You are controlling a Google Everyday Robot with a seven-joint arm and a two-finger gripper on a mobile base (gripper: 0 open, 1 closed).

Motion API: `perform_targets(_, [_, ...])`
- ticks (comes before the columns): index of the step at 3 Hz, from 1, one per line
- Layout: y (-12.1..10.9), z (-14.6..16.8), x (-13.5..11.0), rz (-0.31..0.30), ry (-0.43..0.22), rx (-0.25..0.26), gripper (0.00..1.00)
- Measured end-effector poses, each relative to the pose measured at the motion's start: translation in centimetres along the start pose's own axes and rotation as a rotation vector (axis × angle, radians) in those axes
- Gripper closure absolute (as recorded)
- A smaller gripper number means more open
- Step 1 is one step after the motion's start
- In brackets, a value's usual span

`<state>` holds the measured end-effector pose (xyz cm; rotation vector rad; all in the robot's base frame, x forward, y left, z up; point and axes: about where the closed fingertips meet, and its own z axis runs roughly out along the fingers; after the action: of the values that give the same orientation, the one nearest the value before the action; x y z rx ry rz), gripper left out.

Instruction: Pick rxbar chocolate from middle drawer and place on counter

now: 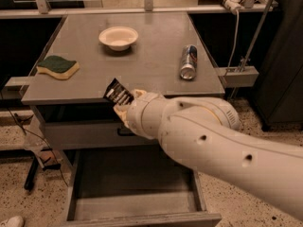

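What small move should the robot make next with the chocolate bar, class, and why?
Probably move the rxbar chocolate a little forward over the counter, then lower it. The hand grips the bar right at the counter's front edge, above the open middle drawer, so it is not yet over the top. The stretch between sponge and can looks free.

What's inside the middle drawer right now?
Only bare floor shows in the middle drawer; the arm covers its right rear corner. The gripper, at the counter front edge, holds the rxbar chocolate.
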<state>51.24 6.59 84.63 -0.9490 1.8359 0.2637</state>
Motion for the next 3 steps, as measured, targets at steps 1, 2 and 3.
perform_targets(1, [-2.3,2.0,-2.3,-0.013,-0.01,-0.003,1.0])
perform_targets(2, [-5.6,4.7,-3.5,-0.01,0.015,0.013,1.0])
perform_targets(3, [-7.7,8.8,-3.7,-0.008,0.06,0.023,1.0])
